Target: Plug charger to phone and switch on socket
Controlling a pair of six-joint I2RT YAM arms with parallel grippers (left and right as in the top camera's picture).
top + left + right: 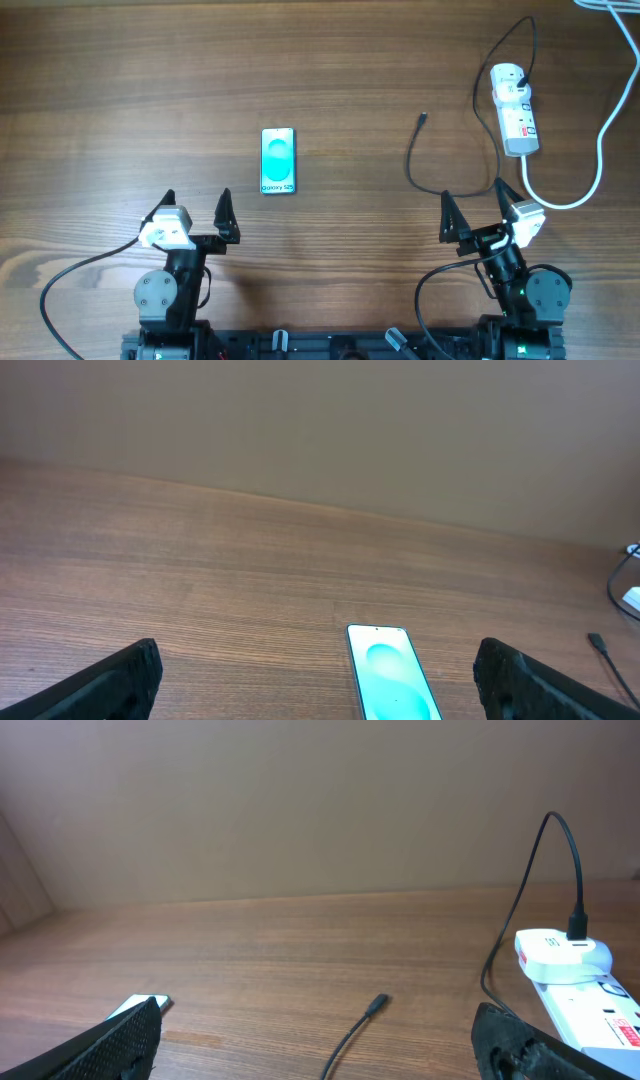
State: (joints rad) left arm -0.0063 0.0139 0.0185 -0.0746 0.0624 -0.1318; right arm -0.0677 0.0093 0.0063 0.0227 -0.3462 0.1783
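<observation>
Two grippers on record. The left gripper [197, 197] stands with its two black fingers [125, 680] spread wide apart, holding nothing. The right gripper [472, 192] likewise stands spread and unloaded. Both sit well above the brown wood-grain table [120, 90]. One small rectangular phone [278, 160] with a bright teal screen lies flat, face up, ahead of the left gripper and slightly toward its right finger, apart from both fingers. One thin black charger cable [412, 168] is present: its tiny black connector tip [424, 118] rests on the table ahead of the right gripper, slightly to its left, touching neither the phone nor the fingers. From the tip the cable curves back to pass just in front of the right gripper. It then runs forward to a black plug seated in the far end of one short white oblong power strip [514, 110]. That strip lies ahead and to the right of the right gripper. One thicker white cable [601, 130] loops beyond the strip, further right.
</observation>
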